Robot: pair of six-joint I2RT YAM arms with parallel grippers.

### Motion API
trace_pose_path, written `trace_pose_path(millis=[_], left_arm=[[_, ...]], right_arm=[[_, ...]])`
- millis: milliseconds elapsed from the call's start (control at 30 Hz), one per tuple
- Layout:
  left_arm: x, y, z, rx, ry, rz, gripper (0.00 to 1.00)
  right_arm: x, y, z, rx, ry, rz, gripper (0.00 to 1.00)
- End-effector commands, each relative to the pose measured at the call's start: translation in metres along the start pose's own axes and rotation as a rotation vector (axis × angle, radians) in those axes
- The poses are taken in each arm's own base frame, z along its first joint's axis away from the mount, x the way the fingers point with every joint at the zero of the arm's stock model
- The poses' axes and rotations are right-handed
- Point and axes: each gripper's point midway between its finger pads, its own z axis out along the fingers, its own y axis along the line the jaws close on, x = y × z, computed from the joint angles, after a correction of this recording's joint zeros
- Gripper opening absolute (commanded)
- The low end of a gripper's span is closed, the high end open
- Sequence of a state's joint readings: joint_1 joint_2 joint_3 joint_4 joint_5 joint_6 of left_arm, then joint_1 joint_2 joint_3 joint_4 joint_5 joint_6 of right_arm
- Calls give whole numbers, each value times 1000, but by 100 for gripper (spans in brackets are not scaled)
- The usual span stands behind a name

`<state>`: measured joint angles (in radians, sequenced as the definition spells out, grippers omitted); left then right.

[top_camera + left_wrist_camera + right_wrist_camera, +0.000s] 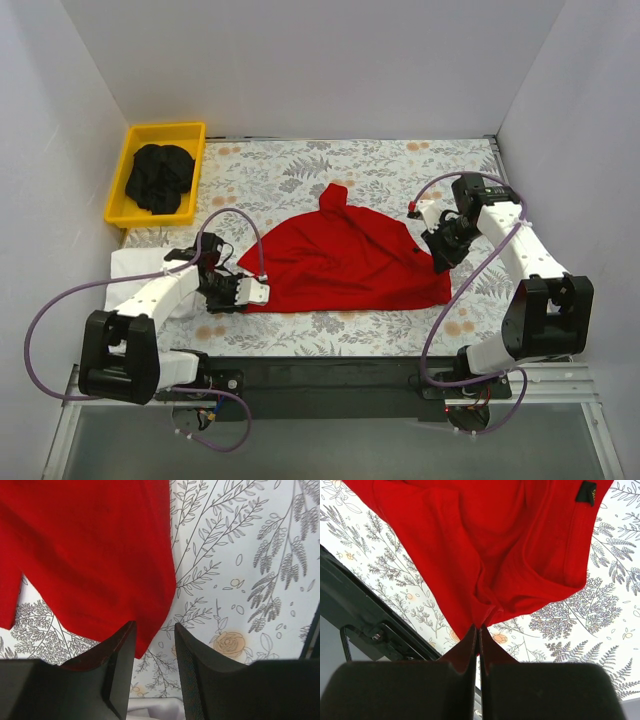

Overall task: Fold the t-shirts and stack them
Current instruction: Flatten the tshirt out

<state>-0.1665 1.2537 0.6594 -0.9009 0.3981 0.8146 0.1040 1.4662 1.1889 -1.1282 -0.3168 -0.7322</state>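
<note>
The red t-shirt (345,262) lies spread on the floral table cover in the middle, one part bunched up at the back. My right gripper (438,252) is shut on the red t-shirt's right edge, pinching a fold of cloth (485,615) lifted off the table. My left gripper (258,292) is open at the shirt's near-left corner; that corner of the red t-shirt (145,640) lies just ahead of the gap and nothing is held. The black t-shirt (158,177) is crumpled in the yellow bin (196,130). The white t-shirt (135,263) lies folded at the left, beside my left arm.
The yellow bin stands at the back left corner. White walls enclose the table on three sides. A black rail (330,372) runs along the near edge by the arm bases, also seen in the right wrist view (365,615). Purple cables loop from both arms.
</note>
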Motion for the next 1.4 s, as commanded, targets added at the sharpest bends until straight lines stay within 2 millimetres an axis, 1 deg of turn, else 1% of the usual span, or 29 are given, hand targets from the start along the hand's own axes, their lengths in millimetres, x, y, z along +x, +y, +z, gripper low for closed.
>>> trace_pose_path(millis=[0,67,233,267,367,400,467,500,567,600,633,700,733,767,833,867,900,967,1000,1067,1100,1133,1167,1200,1233,1267,1300,1333,1367], left_arm=[[6,14,4,-26,24,94,36],[14,7,11,-1,50,102,36],[27,7,25,-6,82,108,37],[30,4,27,5,92,107,35],[33,0,31,22,99,102,18],[31,-1,31,25,90,99,8],[28,0,28,18,78,90,4],[23,-3,27,25,56,67,0],[9,12,16,-25,13,27,0],[-2,15,11,-35,-30,-52,0],[-18,40,-6,-92,-70,-78,0],[-38,60,-25,-122,-135,-157,0],[-57,73,-37,-137,-211,-253,0],[-79,103,-66,-214,-267,-254,0],[-105,133,-97,-278,-356,-316,0],[-128,154,-132,-339,-432,-358,0],[-139,167,-148,-379,-467,-365,0],[-156,186,-178,-439,-533,-407,0],[-171,201,-207,-513,-589,-399,0],[-186,210,-242,-589,-661,-445,0],[-199,215,-274,-669,-717,-415,0],[-205,216,-289,-706,-745,-415,0],[-210,215,-303,-741,-772,-414,0],[-217,211,-330,-811,-823,-408,0],[-221,207,-344,-848,-850,-400,0],[-224,202,-355,-875,-874,-392,0],[-233,187,-378,-923,-924,-349,0],[-234,180,-382,-937,-941,-340,0],[-237,171,-391,-962,-962,-318,0]], right_arm=[[-8,-1,-9,3,-22,8,1],[-8,-3,-8,5,-18,9,1],[-8,-2,-5,-7,-11,16,1],[-8,-3,-6,-6,-14,17,1],[-8,-2,-5,-11,-13,18,1],[-10,-2,-6,-13,-20,18,1],[-14,-2,-9,-10,-35,23,1],[-17,-1,-10,-14,-49,24,1],[-27,-2,-17,-5,-83,24,1],[-32,-2,-21,-8,-111,41,1],[-45,-5,-33,12,-155,31,1],[-64,-12,-52,35,-233,38,1],[-74,-17,-61,53,-262,38,1],[-97,-26,-91,116,-342,7,1],[-117,-42,-120,171,-420,30,1],[-142,-46,-159,245,-511,-19,1],[-145,-58,-178,292,-550,5,1],[-164,-66,-214,370,-639,-5,1],[-173,-68,-249,456,-704,-27,1],[-184,-68,-287,555,-792,-45,1],[-183,-61,-315,643,-842,-54,1],[-188,-59,-340,718,-910,-76,1],[-188,-54,-354,762,-947,-80,1],[-183,-56,-361,813,-963,-63,1],[-181,-35,-397,906,-1065,-107,1],[-177,-27,-410,944,-1113,-99,1],[-163,-3,-438,1028,-1184,-111,1],[-162,0,-446,1066,-1228,-124,1],[-156,10,-458,1103,-1265,-134,1]])
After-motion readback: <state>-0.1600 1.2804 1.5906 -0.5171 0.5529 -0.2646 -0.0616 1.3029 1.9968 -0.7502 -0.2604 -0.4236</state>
